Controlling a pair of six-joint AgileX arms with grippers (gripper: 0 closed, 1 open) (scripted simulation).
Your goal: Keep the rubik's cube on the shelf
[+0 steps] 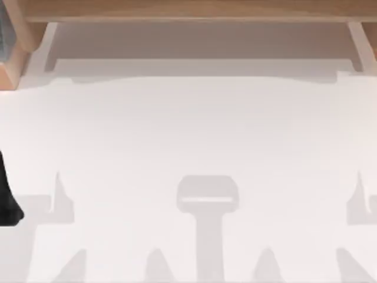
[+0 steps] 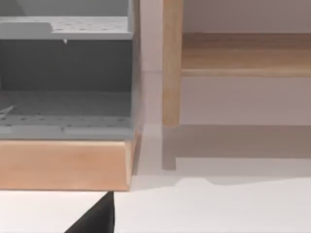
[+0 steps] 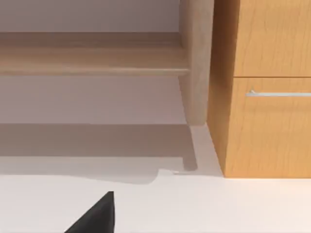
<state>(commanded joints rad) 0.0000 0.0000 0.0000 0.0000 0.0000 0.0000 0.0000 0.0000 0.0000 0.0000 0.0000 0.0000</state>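
The rubik's cube is out of view. The shelf (image 1: 188, 9) is a long light-brown plank across the far edge of the white table (image 1: 188, 130), and nothing lies on the stretches of plank (image 2: 243, 53) (image 3: 92, 53) that I see. Its wooden side posts (image 2: 171, 63) (image 3: 197, 63) stand at each end. A black part of my left arm (image 1: 7, 200) sits at the table's left edge. A dark tip of my left gripper (image 2: 95, 218) pokes into the left wrist view, low over the table. A dark tip of my right gripper (image 3: 95, 216) does the same in the right wrist view.
A grey open unit on a wooden base (image 2: 65, 165) stands beside the shelf's left post. A wooden cabinet with a metal drawer handle (image 3: 277, 93) stands beside the right post. Arm shadows fall on the table's near half.
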